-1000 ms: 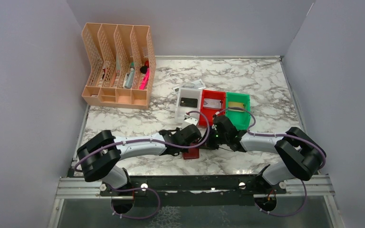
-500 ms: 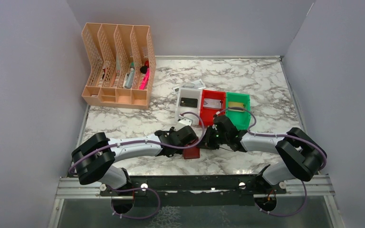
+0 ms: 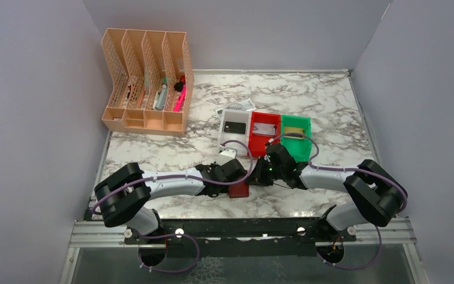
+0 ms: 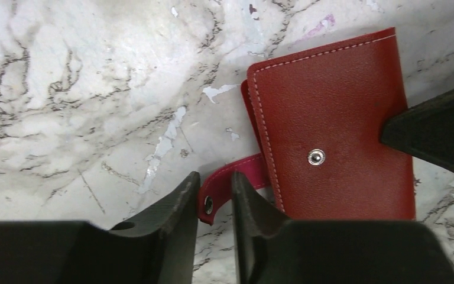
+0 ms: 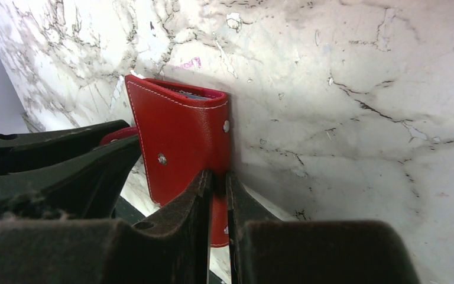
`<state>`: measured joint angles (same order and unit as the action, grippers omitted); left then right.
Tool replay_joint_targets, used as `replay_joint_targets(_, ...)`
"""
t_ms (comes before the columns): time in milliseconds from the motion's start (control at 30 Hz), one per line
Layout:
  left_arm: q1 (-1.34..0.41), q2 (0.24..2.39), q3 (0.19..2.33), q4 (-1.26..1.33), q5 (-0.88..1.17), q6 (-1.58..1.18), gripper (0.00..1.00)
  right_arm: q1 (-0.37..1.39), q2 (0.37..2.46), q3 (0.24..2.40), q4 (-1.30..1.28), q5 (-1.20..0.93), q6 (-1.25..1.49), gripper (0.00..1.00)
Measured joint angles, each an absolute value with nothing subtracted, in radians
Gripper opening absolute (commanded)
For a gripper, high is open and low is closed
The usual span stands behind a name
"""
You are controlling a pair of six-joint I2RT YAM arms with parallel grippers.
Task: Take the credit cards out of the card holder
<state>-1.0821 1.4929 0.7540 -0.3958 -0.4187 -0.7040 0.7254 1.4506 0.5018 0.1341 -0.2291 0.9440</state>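
Since a second ago the left gripper (image 3: pixel 232 182) has drawn back a shade toward its own side, while the card holder (image 3: pixel 238 191) has stayed where it was, near the front edge of the marble table (image 3: pixel 331 100), between the two wrists. From above, both sets of fingertips are buried under the wrists, so neither grip can be read there. The right gripper (image 3: pixel 258 180) comes in from the opposite side. Behind them a white bin (image 3: pixel 235 112), a red bin (image 3: pixel 265 115) and a green bin (image 3: pixel 296 118) stand in a row, each with one of the credit cards (image 3: pixel 233 126) lying in it: dark, pale and gold. A peach file rack (image 3: pixel 148 89) sits at the far left.

Left wrist view: the card holder (image 4: pixel 331 118) lies closed with its cover and snap stud (image 4: pixel 315 157) facing up. A dark finger of the right gripper overlaps its right edge. The strap tab (image 4: pixel 245 171) runs toward the camera, and its end lies in the gap of the left gripper (image 4: pixel 214 192). Those jaws stand slightly apart, and whether they touch the tab's edges is hard to make out.

Right wrist view: the right gripper (image 5: pixel 219 177) is pinching the card holder (image 5: pixel 177 136) by its edge, jaws nearly together. A bluish sliver shows at the mouth of the fold; whether any cards remain inside I cannot tell
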Motion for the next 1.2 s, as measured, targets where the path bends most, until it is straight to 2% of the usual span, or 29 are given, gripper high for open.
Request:
replay_joint_targets(167, -1.083, 1.488, 0.738, -0.344, -0.415, -0.72, 0.01, 0.725, 1.441, 0.499, 0.133, -0.229, 0.94, 0.18)
replay_joint_targets(333, -1.083, 1.468, 0.732, -0.324, -0.414, -0.713, 0.0, 0.725, 1.413, 0.496, 0.123, -0.229, 0.931, 0.22)
replay_joint_targets(567, -1.083, 1.318, 0.725, -0.318, -0.408, -0.675, 0.0, 0.725, 1.315, 0.497, 0.062, -0.227, 0.898, 0.42)
replay_joint_targets(767, -1.083, 1.214, 0.725, -0.29, -0.334, -0.596, 0.0, 0.725, 1.246, 0.517, -0.03, -0.183, 0.873, 0.49)
replay_joint_targets(933, -1.082, 1.219, 0.736, -0.265, -0.21, -0.535, 0.0, 0.725, 1.143, 0.521, -0.108, -0.102, 0.871, 0.55)
replay_joint_targets(1100, -1.084, 1.284, 0.783, -0.238, -0.108, -0.498, 0.0, 0.725, 1.014, 0.506, -0.125, -0.046, 0.872, 0.66)
replay_joint_targets(1200, -1.093, 1.301, 0.793, -0.218, -0.073, -0.485, 0.0, 0.725, 0.956, 0.48, -0.128, -0.026, 0.875, 0.69)
